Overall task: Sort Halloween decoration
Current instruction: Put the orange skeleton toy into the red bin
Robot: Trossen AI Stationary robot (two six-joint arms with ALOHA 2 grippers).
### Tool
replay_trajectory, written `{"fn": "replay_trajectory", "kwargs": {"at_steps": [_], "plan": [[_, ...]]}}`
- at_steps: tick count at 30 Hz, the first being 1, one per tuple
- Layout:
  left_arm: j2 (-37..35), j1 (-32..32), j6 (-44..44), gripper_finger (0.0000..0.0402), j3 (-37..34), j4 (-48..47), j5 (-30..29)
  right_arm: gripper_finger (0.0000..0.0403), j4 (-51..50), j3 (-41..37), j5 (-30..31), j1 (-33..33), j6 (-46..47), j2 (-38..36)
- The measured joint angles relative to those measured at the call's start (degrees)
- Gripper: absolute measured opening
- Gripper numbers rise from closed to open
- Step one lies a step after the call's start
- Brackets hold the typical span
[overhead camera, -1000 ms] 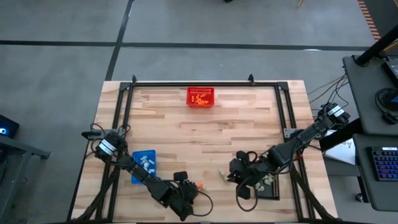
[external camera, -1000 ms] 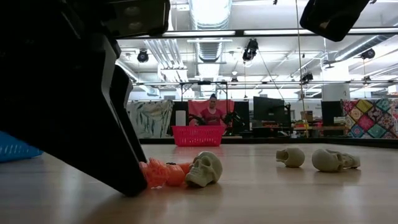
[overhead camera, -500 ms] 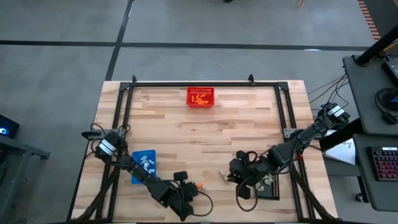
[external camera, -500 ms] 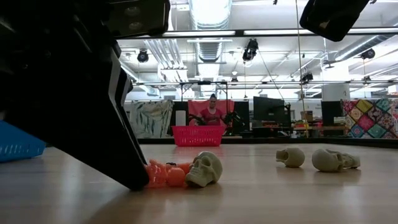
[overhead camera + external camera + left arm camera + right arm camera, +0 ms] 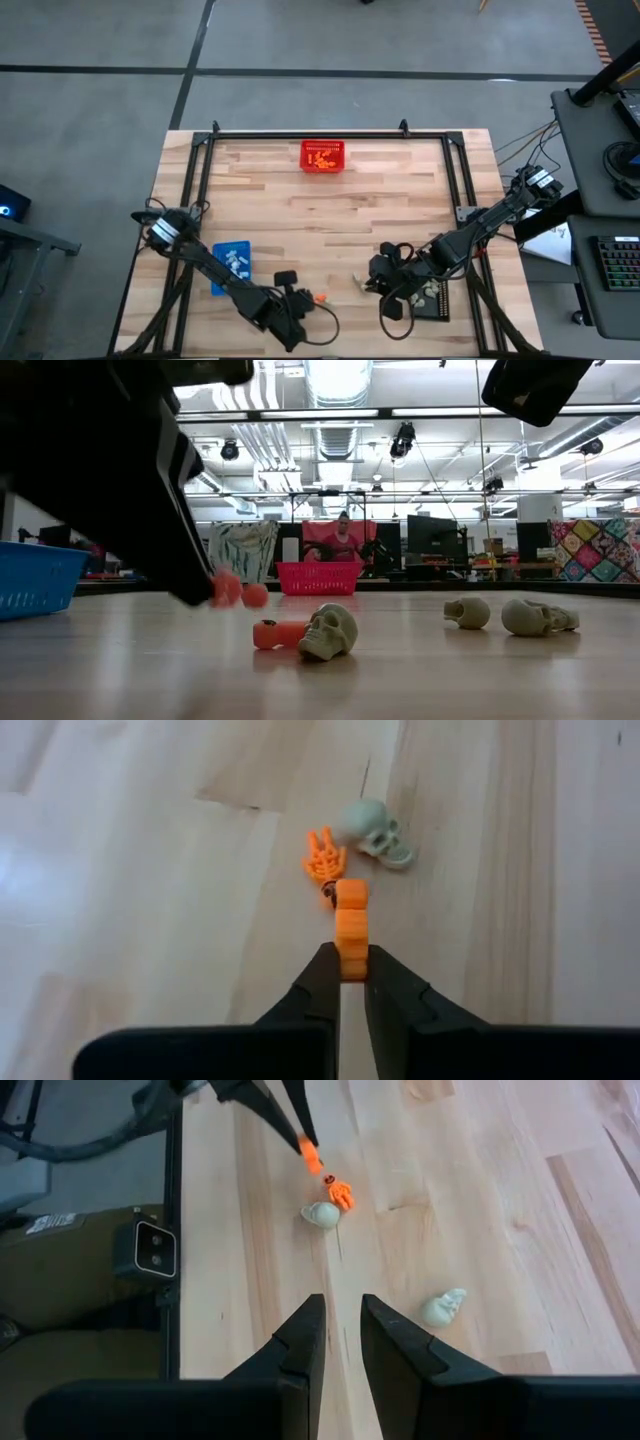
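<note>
Halloween decoration pieces are partly sorted, as far as the pictures show. The red basket [image 5: 323,157] at the far edge of the table [image 5: 400,200] already holds orange pieces, the blue tray [image 5: 232,266] on the left side holds some white ones, and the black tray [image 5: 430,300] on the right side holds pale ones.

The left tool [image 5: 346,978] is at the near edge of the table, closed on a small orange piece [image 5: 350,928] and holding it above the wood. I judge that this piece should go to the red basket, which is well apart from it.

What is left: 1 orange skeleton hand [image 5: 323,857] lies just beside a pale skull [image 5: 375,830], and 2 more pale skulls [image 5: 467,612] lie further to the right in the low view. So at least 4 loose pieces wait on the table.

The right tool [image 5: 341,1342] hangs above the table near the black tray; its fingers are only a little apart and I see nothing between them.

The table is of light wooden planks with a black metal frame around it. Behind it is a big workshop hall with pipes and lamps on the ceiling, monitors, and a colourful patchwork cloth [image 5: 595,550] at the right. A person [image 5: 343,540] sits far behind the red basket.
</note>
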Motion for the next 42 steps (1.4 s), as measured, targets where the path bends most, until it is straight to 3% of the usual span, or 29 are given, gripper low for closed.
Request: {"fn": "replay_trajectory", "kwargs": {"at_steps": [11,22,31,42], "plan": [[-8.26,0.21,6.25,0.0004,0.00,-5.44,-2.22,0.0057,0.00,0.00,1.89,0.00,-1.46,0.00],[-15.41,4.13,14.86,0.0004,0.00,-11.77,-10.33,0.0057,0.02,0.00,12.26,-0.02,-8.02,0.00],[-18.31,14.05,29.22,0.0003,0.00,-11.93,-10.52,0.0057,0.03,0.00,15.19,-0.13,-11.90,0.00],[-18.44,30.78,45.44,0.0003,-0.25,-12.16,-9.56,0.0057,0.04,0.00,22.35,-0.16,-16.08,0.00]]}}
